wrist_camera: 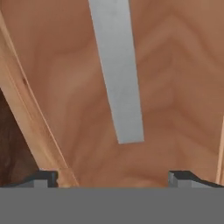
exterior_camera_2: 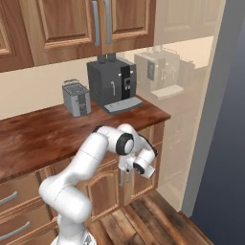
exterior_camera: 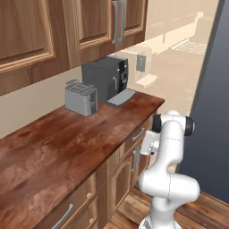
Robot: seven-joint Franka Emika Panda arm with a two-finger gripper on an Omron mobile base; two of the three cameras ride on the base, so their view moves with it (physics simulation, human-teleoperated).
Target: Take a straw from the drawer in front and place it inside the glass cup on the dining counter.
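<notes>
My gripper (wrist_camera: 114, 178) is open, its two dark fingertips standing wide apart at the bottom of the hand view. Close in front of it is the wooden drawer front (wrist_camera: 175, 87), with its flat grey handle (wrist_camera: 119, 74) running down between the fingers; nothing is gripped. In the left base view the drawer (exterior_camera: 142, 130) sits shut under the counter's right end, with the white hand right beside it. The straw is hidden. The glass cup and the dining counter are out of view.
A reddish wood counter (exterior_camera: 67, 143) carries a silver toaster (exterior_camera: 81, 98) and a dark coffee machine (exterior_camera: 107, 79), with wall cabinets (exterior_camera: 94, 22) above. Cabinet doors (exterior_camera_2: 103, 191) lie below the drawers. A tall dark panel (exterior_camera: 214, 112) stands to the right, over wood flooring (exterior_camera_2: 143, 220).
</notes>
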